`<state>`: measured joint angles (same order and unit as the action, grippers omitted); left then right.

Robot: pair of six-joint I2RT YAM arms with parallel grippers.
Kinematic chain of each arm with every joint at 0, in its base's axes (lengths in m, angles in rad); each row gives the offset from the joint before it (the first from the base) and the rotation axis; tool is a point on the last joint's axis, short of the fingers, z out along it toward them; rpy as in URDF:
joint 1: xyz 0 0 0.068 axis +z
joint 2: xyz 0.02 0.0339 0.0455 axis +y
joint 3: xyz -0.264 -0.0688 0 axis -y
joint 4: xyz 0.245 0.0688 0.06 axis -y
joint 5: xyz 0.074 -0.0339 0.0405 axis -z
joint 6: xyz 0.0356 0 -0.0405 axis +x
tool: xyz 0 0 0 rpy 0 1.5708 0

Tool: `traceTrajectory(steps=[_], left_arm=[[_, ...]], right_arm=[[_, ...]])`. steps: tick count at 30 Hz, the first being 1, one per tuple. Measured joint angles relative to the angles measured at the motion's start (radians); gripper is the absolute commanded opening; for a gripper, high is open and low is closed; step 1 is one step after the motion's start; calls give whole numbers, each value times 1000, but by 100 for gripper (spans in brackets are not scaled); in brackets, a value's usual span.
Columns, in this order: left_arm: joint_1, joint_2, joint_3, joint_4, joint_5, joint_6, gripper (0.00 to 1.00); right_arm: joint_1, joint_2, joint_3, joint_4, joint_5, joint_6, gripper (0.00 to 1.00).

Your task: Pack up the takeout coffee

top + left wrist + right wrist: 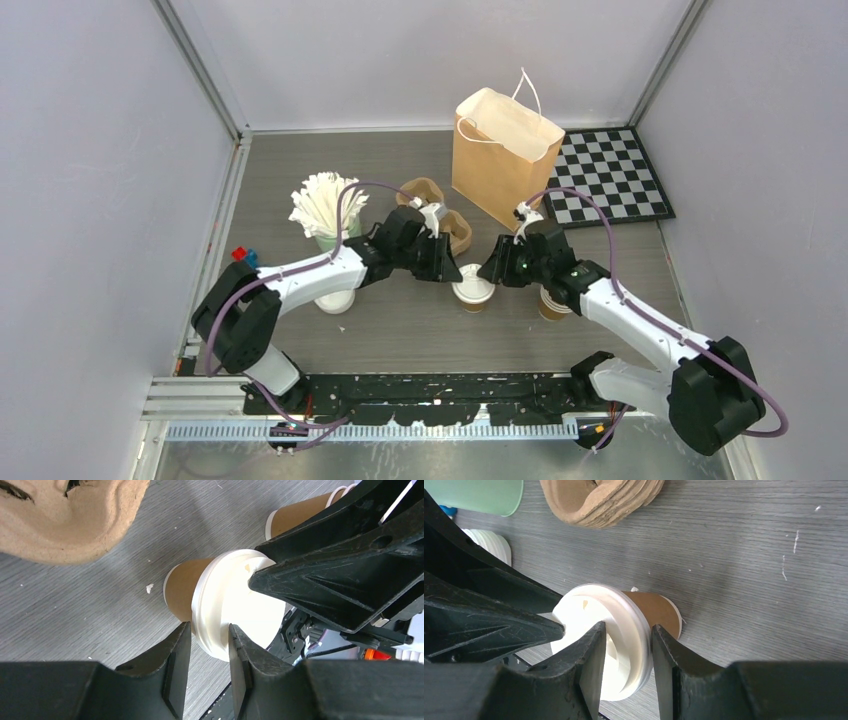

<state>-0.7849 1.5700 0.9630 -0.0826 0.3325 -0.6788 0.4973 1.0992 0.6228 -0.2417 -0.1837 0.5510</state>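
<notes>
The takeout coffee [473, 290], a brown paper cup [182, 587] under a white lid [225, 595], stands on the table between both arms. My left gripper [452, 272] comes at it from the left. Its fingers [210, 626] straddle the lid's rim, one pad under the rim and one on the lid's top, both touching. My right gripper [492, 272] reaches in from the right and its jaws [629, 627], still part open, straddle the rim of the same lid [624, 625] above the cup wall [659, 612]. The two grippers' tips nearly meet over the lid.
An open brown paper bag [505, 150] stands behind the cup, with a checkerboard [610, 175] to its right. A pulp cup carrier [440, 215] lies just behind the left gripper. Lidless cups [553, 305] stand under the right arm. Loose lids [335, 298] and a green cup of white paper [325, 215] are on the left.
</notes>
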Motion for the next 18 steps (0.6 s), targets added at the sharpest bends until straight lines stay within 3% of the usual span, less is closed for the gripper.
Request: traceTrajectory(steps=[7,18], left_arm=[[0,-24,-72,94,-6,-67,31],[16,-3,-238,456,93,-293,30]], right_arm=[[0,-5,-20,36,0,31,42],[-3,-28,-20,-7,30,58,44]])
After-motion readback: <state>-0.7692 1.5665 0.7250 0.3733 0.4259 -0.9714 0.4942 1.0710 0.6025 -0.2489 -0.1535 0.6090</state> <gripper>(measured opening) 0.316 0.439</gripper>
